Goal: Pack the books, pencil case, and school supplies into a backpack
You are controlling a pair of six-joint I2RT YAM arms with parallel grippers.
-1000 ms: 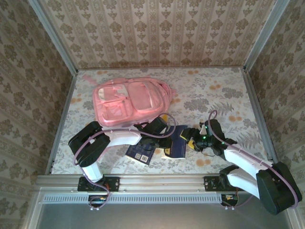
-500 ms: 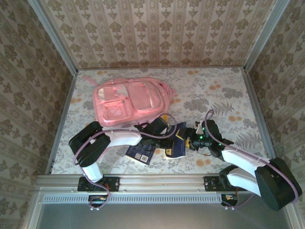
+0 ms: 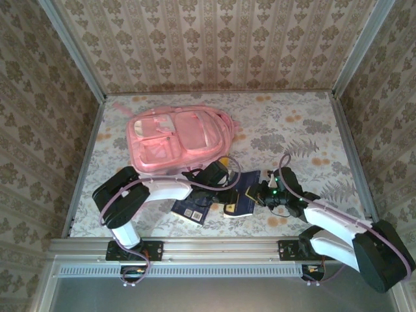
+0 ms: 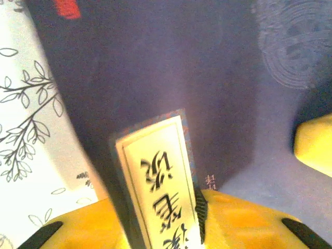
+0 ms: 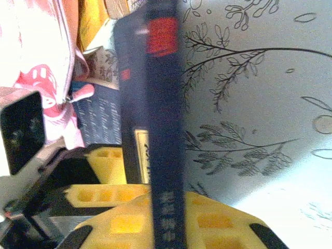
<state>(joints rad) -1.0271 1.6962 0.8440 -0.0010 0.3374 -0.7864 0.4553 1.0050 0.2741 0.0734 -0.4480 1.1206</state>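
Top external, count: one pink backpack (image 3: 179,140) in the upper left part of the table (image 3: 305,123), and two navy books below it in the lower middle of the frame.
Top external, books: the held navy book (image 3: 244,198) is between the two grippers. The second navy book (image 3: 190,211) lies flat to its lower left, partly under the left arm.
Top external, grippers: the left gripper (image 3: 231,194) and the right gripper (image 3: 259,195) meet at the held navy book from opposite sides. Their jaws are too small to read here.
Left wrist: the cover of the held navy book fills most of the frame. One cream label (image 4: 158,181) with dark characters reaches down between the yellow fingers (image 4: 244,220). I cannot tell whether they press it.
Right wrist: the held navy book is seen edge-on, with a red mark (image 5: 162,36) near the top. Its lower end is clamped between this gripper's two yellow pads. Pink backpack fabric is at the upper left.
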